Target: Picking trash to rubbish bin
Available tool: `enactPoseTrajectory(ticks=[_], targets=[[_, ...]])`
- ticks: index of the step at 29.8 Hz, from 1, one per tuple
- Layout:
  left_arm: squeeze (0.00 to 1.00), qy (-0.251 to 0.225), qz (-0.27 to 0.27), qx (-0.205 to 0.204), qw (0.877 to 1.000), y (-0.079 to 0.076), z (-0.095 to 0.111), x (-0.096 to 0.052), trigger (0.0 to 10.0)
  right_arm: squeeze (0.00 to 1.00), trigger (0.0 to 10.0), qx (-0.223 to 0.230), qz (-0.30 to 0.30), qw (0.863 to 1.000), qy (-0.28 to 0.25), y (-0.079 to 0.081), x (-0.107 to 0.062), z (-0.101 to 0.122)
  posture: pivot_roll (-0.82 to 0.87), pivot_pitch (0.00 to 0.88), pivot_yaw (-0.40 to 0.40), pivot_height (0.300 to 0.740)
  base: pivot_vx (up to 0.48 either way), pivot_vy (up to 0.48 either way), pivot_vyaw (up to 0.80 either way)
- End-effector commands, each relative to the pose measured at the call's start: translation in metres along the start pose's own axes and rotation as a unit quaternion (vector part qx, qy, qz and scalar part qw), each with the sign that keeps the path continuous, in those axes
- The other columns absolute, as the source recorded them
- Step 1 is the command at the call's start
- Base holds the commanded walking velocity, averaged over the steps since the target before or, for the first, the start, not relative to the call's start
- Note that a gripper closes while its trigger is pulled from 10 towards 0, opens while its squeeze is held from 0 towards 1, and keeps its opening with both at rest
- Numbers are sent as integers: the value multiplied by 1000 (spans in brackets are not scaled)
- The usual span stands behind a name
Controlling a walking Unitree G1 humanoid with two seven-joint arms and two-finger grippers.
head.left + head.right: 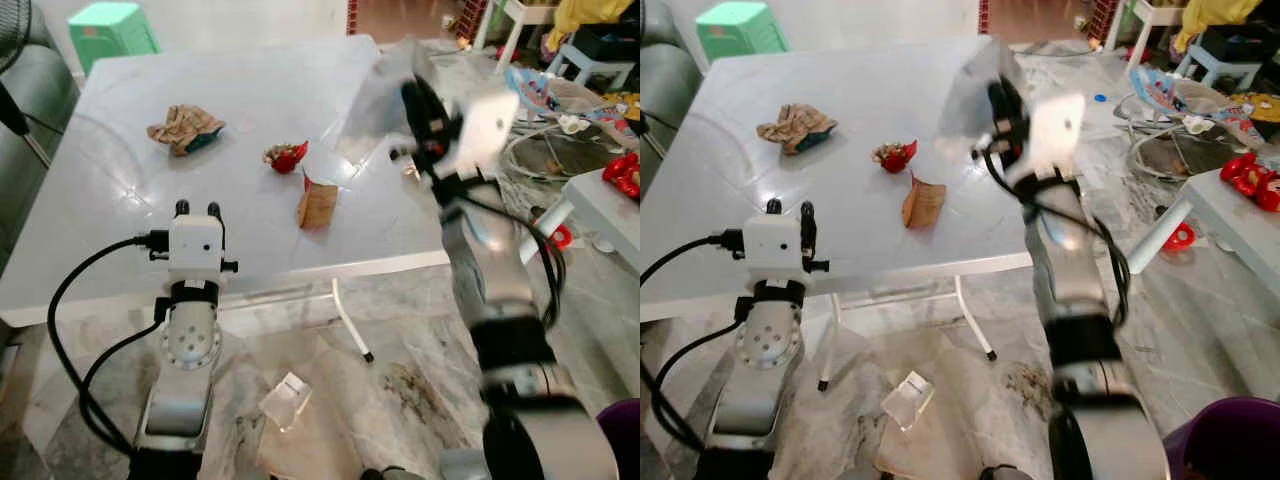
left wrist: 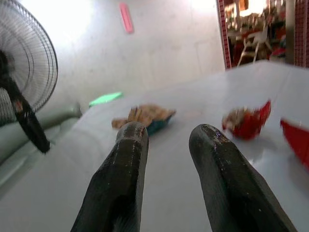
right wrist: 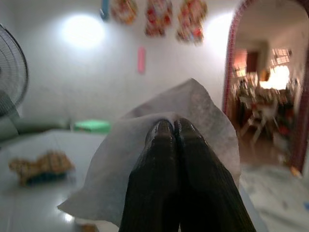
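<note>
Raised right claw (image 3: 169,128) pinches a white tissue (image 3: 145,164) (blurred) — left claw (image 2: 169,137) parted.

A glossy white tabletop (image 1: 240,110) is being carried on thin white legs over a marbled grey floor (image 1: 400,390). A green stool (image 1: 112,28) is being kept beyond it, a standing fan (image 2: 21,82) beside a grey sofa (image 1: 35,95). Bright light is being reflected off the white wall (image 3: 82,53); an arched doorway (image 3: 263,82) is being shown.
</note>
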State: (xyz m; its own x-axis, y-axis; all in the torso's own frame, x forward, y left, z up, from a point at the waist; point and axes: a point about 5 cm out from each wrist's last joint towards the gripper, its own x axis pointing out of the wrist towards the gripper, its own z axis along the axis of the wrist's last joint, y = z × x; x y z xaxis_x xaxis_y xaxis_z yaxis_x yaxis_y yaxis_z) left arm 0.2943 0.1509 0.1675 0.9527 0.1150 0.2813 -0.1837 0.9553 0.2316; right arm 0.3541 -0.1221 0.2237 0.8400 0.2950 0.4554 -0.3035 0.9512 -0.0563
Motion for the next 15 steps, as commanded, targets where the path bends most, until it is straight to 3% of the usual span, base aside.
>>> enactPoseTrajectory(ticks=[1, 3, 7, 15], targets=[[0, -3, -6, 1, 1000, -4, -1, 3, 10000, 0, 0, -8, -11, 1000, 6, -3, -7, 1, 0, 0, 24, 740, 0, 0, 0], [0, -3, -6, 1, 1000, -4, -1, 3, 10000, 0, 0, -8, -11, 1000, 6, -3, -7, 1, 0, 0, 24, 740, 0, 0, 0], [0, -7, -23, 6, 1000, -4, -1, 6, 10000, 0, 0, -33, -74, 995, 55, -22, -43, -18, -1, 0, 42, 740, 0, 0, 0], [0, -2, -31, 17, 999, 5, -7, 10, 10000, 0, 0, -55, -98, 989, 94, -40, -71, -26, -18, 0, 65, 740, 0, 0, 0]])
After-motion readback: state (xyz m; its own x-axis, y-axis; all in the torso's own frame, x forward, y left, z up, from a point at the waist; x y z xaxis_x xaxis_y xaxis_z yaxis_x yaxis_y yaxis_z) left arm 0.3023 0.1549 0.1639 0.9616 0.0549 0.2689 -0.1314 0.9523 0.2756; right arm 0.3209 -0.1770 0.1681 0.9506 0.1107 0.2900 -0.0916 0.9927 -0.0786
